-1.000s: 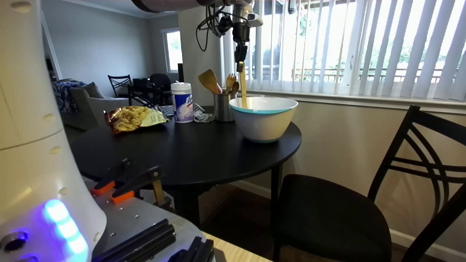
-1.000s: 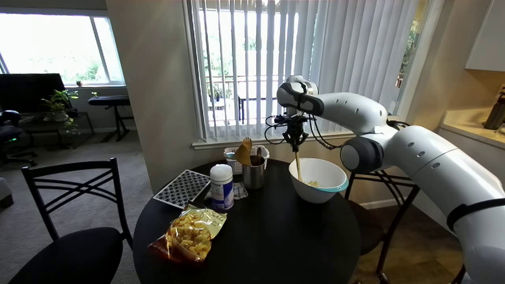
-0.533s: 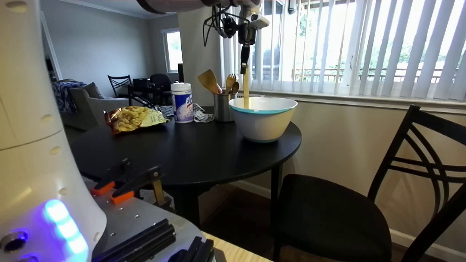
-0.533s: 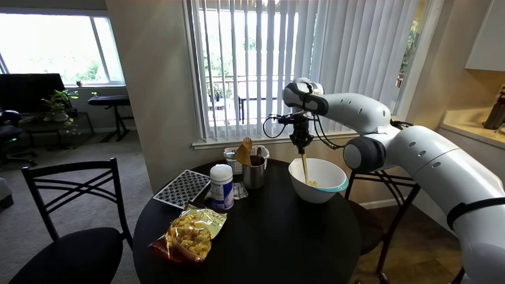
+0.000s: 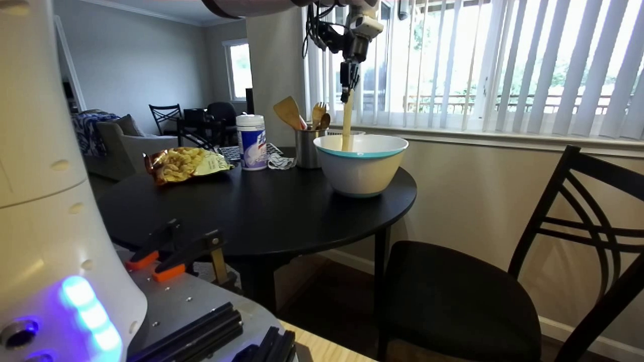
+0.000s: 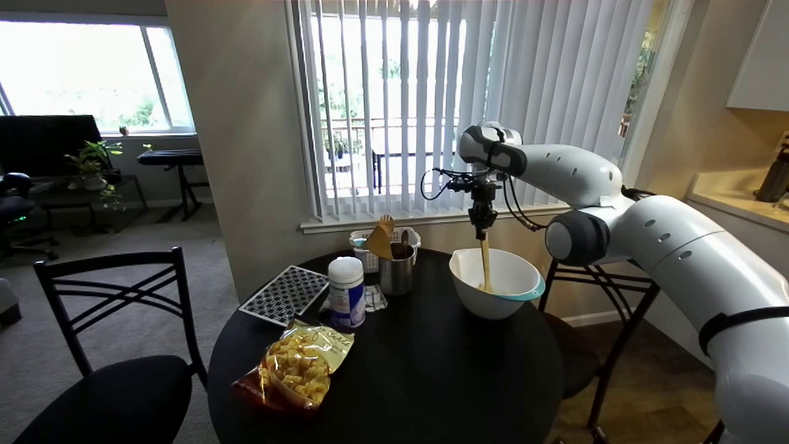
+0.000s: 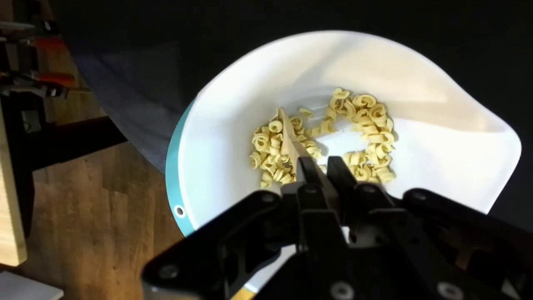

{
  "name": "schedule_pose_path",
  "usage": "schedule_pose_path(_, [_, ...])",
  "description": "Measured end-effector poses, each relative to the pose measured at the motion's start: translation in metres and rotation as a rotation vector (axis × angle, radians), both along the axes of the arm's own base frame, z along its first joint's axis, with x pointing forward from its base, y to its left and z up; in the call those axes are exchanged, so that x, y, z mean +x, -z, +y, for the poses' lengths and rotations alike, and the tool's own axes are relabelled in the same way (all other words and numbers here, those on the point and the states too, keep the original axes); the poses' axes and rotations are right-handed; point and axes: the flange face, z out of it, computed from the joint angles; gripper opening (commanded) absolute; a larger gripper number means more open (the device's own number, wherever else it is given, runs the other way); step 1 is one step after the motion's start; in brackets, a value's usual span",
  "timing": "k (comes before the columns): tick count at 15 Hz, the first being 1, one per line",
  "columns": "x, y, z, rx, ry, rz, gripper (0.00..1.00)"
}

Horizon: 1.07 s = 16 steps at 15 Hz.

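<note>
The tool (image 7: 322, 167) pinches a wooden utensil (image 7: 290, 137) near the top of its handle; that high grip seems meant to leave enough length for the lower end to reach into the white bowl (image 7: 216, 137) while the jaws hang above its rim; there it leans among curled pasta (image 7: 377, 135), which lies heaped around it and in an arc to one side, the sloping walls containing the pieces; the bowl stands upright on the dark desk (image 6: 394, 376), mouth up, presumably so that it can be entered from above; near it in both exterior views, a metal holder (image 6: 396, 277) props spare utensils (image 5: 288, 112) heads up, likely to save room; farther off, a white-lidded canister (image 6: 346, 296) stands upright and a shiny bag (image 6: 302, 367) lies well apart.
</note>
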Motion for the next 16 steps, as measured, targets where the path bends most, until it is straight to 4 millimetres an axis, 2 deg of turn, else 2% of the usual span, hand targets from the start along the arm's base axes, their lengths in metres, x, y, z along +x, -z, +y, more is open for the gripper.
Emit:
schedule_pose_path(6, [0.003,-0.001,-0.045,-0.001,0.291,-0.009,0.03])
schedule_pose_path(9, [0.007,-0.007,-0.061,-0.004,0.407,-0.041,0.03])
schedule_pose_path(13, [0.014,-0.017,-0.063,-0.011,0.453,-0.106,0.03])
schedule_pose_path(16, [0.019,-0.019,-0.048,-0.039,0.414,-0.145,0.03])
